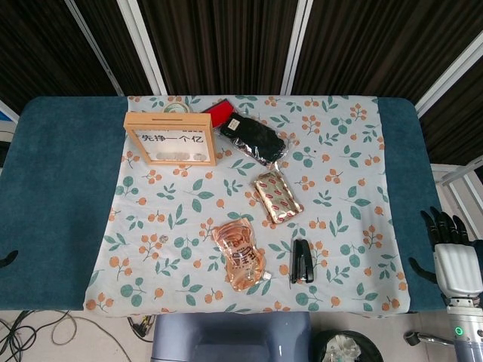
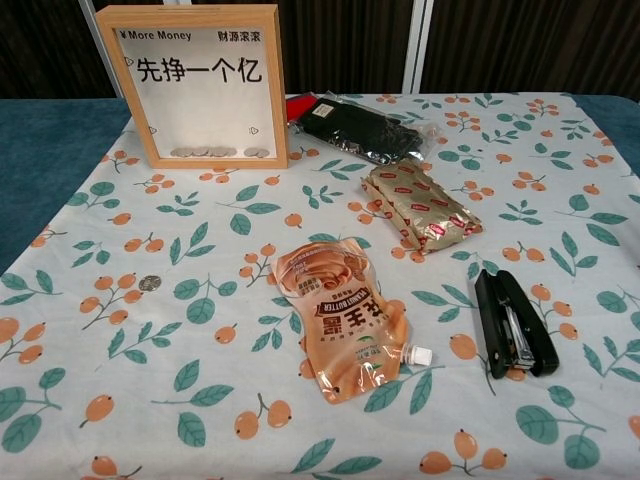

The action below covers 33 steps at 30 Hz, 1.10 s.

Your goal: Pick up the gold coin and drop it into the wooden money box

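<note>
The gold coin (image 1: 163,239) (image 2: 150,283) is small and lies flat on the floral cloth, left of the middle. At the back left stands the wooden money box (image 1: 170,139) (image 2: 196,85), upright, with a white front and several coins visible at its bottom. My right hand (image 1: 451,253) hangs beyond the table's right edge, far from both, with its fingers apart and nothing in it. Only a dark sliver of my left hand (image 1: 6,259) shows at the head view's left edge. The chest view shows neither hand.
An orange spouted pouch (image 2: 343,328) lies just right of the coin, with a black stapler (image 2: 513,322) further right. A gold snack packet (image 2: 418,207) and a black packet (image 2: 360,129) lie toward the back. The blue table (image 1: 60,196) extends left of the cloth.
</note>
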Motion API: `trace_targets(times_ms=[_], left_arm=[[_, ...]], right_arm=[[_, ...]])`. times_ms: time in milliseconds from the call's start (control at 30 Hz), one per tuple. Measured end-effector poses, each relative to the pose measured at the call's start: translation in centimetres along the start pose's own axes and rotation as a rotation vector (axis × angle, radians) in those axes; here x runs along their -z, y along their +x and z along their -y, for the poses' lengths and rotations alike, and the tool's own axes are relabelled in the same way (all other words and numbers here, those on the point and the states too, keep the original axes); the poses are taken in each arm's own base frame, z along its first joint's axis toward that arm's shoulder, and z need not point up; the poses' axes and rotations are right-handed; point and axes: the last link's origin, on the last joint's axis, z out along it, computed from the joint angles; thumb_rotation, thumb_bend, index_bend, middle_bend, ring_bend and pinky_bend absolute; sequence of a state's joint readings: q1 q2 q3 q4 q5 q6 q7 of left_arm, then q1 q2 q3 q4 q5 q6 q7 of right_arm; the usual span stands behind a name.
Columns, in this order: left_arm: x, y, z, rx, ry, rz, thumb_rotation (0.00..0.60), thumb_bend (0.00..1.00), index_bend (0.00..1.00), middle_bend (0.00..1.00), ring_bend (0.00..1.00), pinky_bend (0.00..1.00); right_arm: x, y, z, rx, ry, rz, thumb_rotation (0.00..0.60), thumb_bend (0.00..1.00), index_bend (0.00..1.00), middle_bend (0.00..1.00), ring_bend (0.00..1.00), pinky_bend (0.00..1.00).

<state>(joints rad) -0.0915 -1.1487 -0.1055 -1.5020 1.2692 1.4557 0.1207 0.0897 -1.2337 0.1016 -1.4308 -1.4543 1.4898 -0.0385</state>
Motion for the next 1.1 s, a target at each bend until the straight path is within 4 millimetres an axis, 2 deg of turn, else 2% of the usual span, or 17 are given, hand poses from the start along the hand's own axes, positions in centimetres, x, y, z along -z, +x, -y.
trace_targets(times_ms=[167, 367, 567, 700, 833, 1100], left_arm=[[-0.7, -0.3, -0.6, 0.017, -0.036, 0.042, 0.600, 0.09, 0.22, 0.00, 0.00, 0.00], [-3.1, -0.5, -3.2, 0.026, -0.123, 0.117, 0.600, 0.08, 0.22, 0.00, 0.00, 0.00], [-6.8, -0.9, -8.5, 0.006, -0.245, 0.217, 0.600, 0.06, 0.22, 0.00, 0.00, 0.00], [-8.6, -1.6, -12.8, -0.029, -0.317, 0.263, 0.600, 0.06, 0.26, 0.00, 0.00, 0.00], [-9.1, -3.1, -16.9, 0.003, -0.364, 0.305, 0.600, 0.06, 0.28, 0.00, 0.00, 0.00], [-8.9, -5.6, -20.9, -0.034, -0.408, 0.353, 0.600, 0.05, 0.31, 0.00, 0.00, 0.00]], right_arm=[[0.1, 0.3, 0.0, 0.001, -0.006, -0.010, 0.600, 0.30, 0.00, 0.00, 0.00, 0.00], [0.0, 0.2, -0.2, 0.005, -0.009, -0.004, 0.600, 0.30, 0.00, 0.00, 0.00, 0.00], [0.0, 0.1, -0.2, 0.019, -0.006, 0.005, 0.600, 0.30, 0.00, 0.00, 0.00, 0.00], [0.0, 0.2, -0.2, 0.021, -0.009, 0.002, 0.600, 0.30, 0.00, 0.00, 0.00, 0.00], [-0.1, 0.3, -0.3, 0.018, -0.012, -0.005, 0.600, 0.30, 0.00, 0.00, 0.00, 0.00], [-0.2, 0.6, -0.6, 0.016, -0.023, -0.024, 0.600, 0.30, 0.00, 0.00, 0.00, 0.00]])
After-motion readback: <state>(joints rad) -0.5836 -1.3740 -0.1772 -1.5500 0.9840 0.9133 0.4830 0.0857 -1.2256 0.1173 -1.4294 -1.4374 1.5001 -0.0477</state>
